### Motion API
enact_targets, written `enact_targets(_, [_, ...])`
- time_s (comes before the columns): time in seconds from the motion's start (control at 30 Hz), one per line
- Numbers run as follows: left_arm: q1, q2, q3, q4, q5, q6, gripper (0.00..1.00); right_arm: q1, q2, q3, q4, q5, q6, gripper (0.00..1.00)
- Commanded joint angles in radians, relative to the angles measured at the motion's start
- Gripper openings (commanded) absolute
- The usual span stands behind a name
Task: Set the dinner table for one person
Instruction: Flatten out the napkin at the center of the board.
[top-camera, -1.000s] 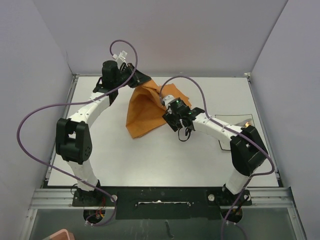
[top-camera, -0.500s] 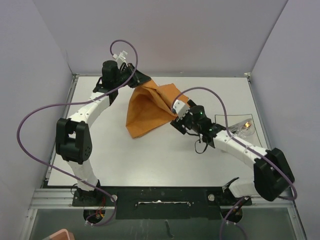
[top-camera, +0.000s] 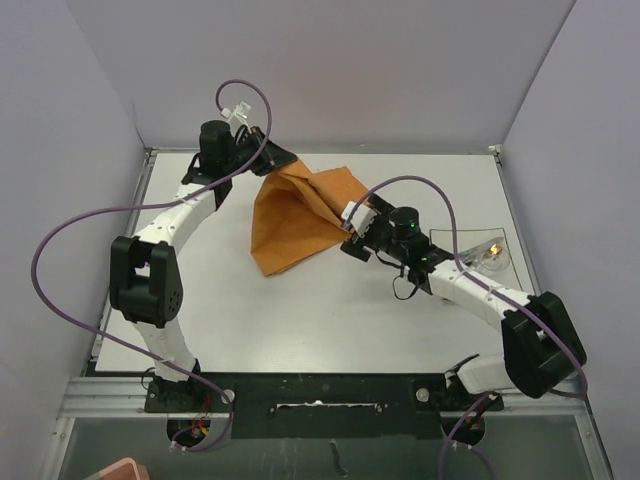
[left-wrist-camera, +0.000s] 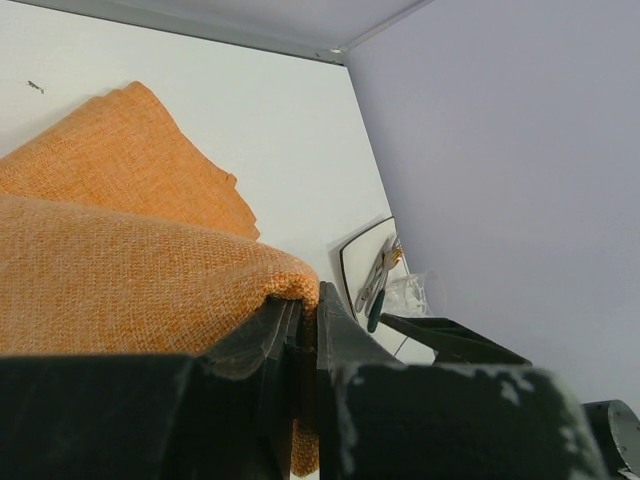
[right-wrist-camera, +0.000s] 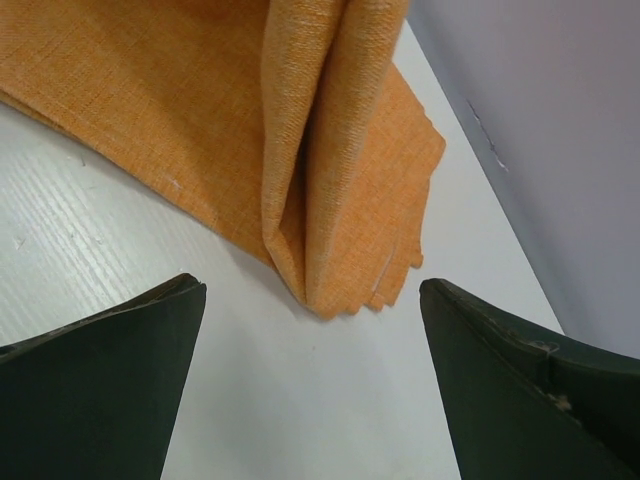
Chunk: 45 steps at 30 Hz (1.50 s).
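An orange cloth (top-camera: 298, 215) lies partly lifted on the dinner table (top-camera: 300, 310). Its far corner is raised, with my left gripper (top-camera: 268, 162) shut on it; in the left wrist view the cloth (left-wrist-camera: 140, 250) folds over the closed jaws of the left gripper (left-wrist-camera: 306, 312). My right gripper (top-camera: 352, 232) is open just off the cloth's right corner. In the right wrist view that pleated corner (right-wrist-camera: 335, 180) rests on the table ahead of the right gripper (right-wrist-camera: 312, 335), with nothing between its spread fingers (right-wrist-camera: 100, 385).
A white plate (top-camera: 462, 268) lies at the right of the table, partly under the right arm, with a clear glass (top-camera: 491, 257) on it. The left wrist view shows the plate (left-wrist-camera: 362, 262) carrying cutlery (left-wrist-camera: 380, 285). Grey walls enclose the table on three sides.
My right gripper has opened wider and drawn back off the cloth's right corner, its arm swinging out to the right. The cloth's right side lies much as before. The left gripper keeps its hold.
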Motion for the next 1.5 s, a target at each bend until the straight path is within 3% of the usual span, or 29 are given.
enact_targets(0.0, [0.012,-0.014,0.069,0.058,0.031,0.012,0.00,0.046,0.086,0.087,0.073,-0.055,-0.058,0.93])
enact_targets(0.4, [0.014,0.001,0.102,0.057,0.029,-0.001,0.00,0.075,0.281,0.210,0.119,-0.042,-0.084,0.94])
enact_targets(0.93, [0.020,-0.003,0.126,0.029,0.035,0.014,0.00,-0.066,0.473,0.336,0.173,-0.028,-0.022,0.93])
enact_targets(1.0, [0.024,-0.007,0.126,0.027,0.040,0.015,0.00,-0.069,0.509,0.369,0.156,-0.028,0.000,0.84])
enact_targets(1.03, [0.026,-0.008,0.126,0.026,0.040,0.015,0.00,-0.068,0.525,0.394,0.122,-0.050,0.003,0.70])
enact_targets(1.07, [0.029,-0.011,0.124,0.025,0.040,0.014,0.00,-0.066,0.538,0.415,0.089,-0.062,0.001,0.45])
enact_targets(1.1, [0.032,-0.013,0.122,0.026,0.042,0.014,0.00,-0.063,0.551,0.434,0.063,-0.065,-0.001,0.12])
enact_targets(1.13, [0.035,-0.017,0.118,0.028,0.044,0.013,0.00,-0.062,0.561,0.450,0.035,-0.061,0.004,0.00])
enact_targets(1.3, [0.042,-0.025,0.103,0.035,0.047,0.008,0.00,-0.039,0.527,0.412,0.051,-0.008,0.030,0.00])
enact_targets(1.47, [0.043,-0.033,0.099,0.042,0.050,0.002,0.00,-0.037,0.379,0.361,0.061,0.135,0.076,0.00])
